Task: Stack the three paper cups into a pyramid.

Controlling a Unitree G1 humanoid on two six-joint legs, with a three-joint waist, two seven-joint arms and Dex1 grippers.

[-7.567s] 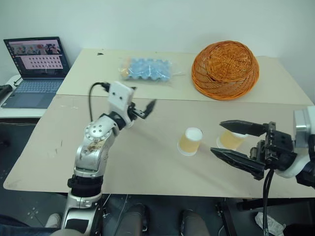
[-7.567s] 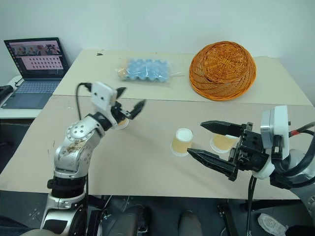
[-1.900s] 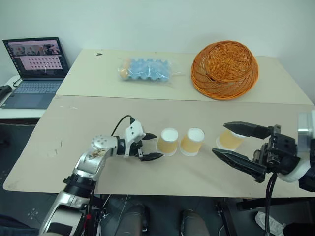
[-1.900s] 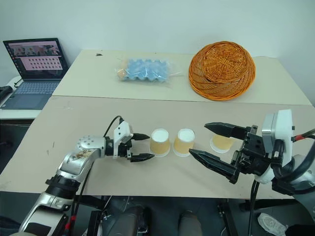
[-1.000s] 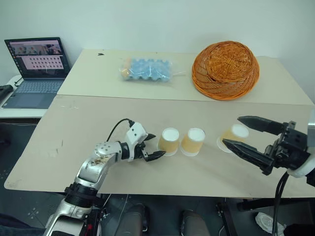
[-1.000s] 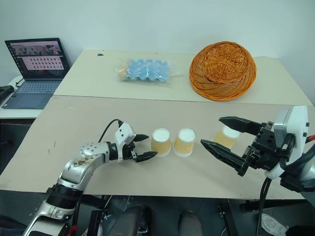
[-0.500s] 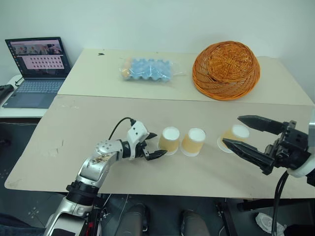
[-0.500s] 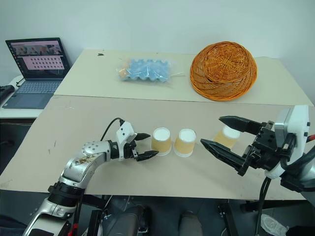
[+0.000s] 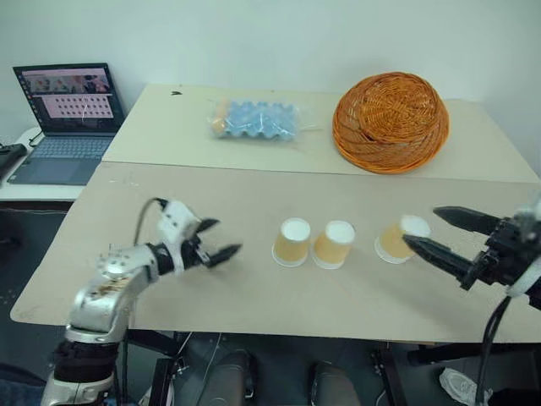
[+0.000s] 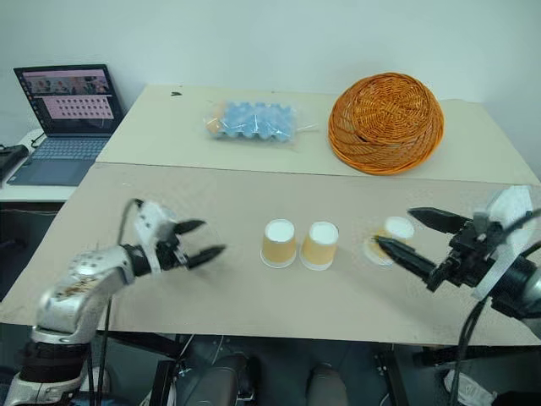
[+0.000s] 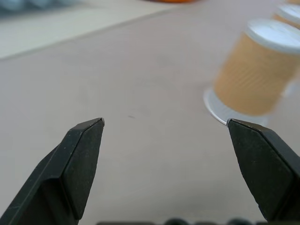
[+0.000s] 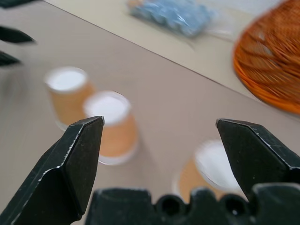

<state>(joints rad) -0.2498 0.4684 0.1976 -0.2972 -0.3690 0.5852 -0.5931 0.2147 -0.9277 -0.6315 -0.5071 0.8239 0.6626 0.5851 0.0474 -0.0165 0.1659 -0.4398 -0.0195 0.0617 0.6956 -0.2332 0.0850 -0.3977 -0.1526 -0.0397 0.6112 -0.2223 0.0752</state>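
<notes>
Two paper cups (image 9: 294, 242) (image 9: 335, 244) stand upside down, touching side by side, near the middle of the front tabletop (image 9: 254, 211). That makes the pyramid's base. The third cup (image 9: 401, 238) stands inverted, apart to their right, white base up.

Change over the last second: the left gripper (image 9: 218, 239), which a moment ago sat just beside the left base cup with its jaws wide, has pulled away to the left and lifted. It now hangs well clear of the pair, jaws wide, holding nothing. Judgement: the left arm's part looks done and the base is set.

The right gripper (image 9: 439, 233) has also shifted outward to the right. Its two black fingers (image 9: 461, 220) are spread wide and reach toward the third cup from the right. The near finger overlaps the cup in the head views. I cannot tell whether it touches. The cup sits on the tabletop, not lifted.

What remains, as I read it: grip the third cup, carry it over, set it on the two white bases across their seam.

Surroundings: wicker basket (image 9: 390, 118), overturned, on the far tabletop; blue egg tray (image 9: 254, 120) in a clear wrapper beside it; open laptop (image 9: 62, 118) on a side desk to the left. All well apart from the cups.

Obstruction: none between the third cup and the pair. The risk is the light base cups; a nudge on placement could part them.
</notes>
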